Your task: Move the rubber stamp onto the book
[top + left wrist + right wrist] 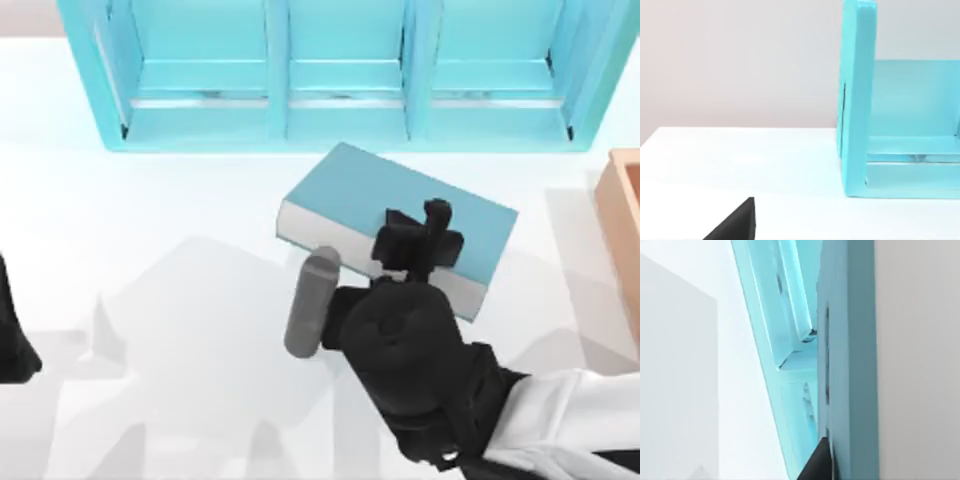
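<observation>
Standing along the far edge of a white table (150,300), a light-blue shelf unit (345,70) with open compartments, backing onto a plain pale wall (740,65), an orange-tan box (622,230) sitting at the right edge.

I'm working in a rendered, office-like mock-up: a plain white desk (150,300) against a blank pale wall (740,60), with flat, textureless surfaces throughout. A light-blue shelf unit (340,70) with open compartments stands along the far edge, and a teal book (380,195) lies in front of it.
</observation>
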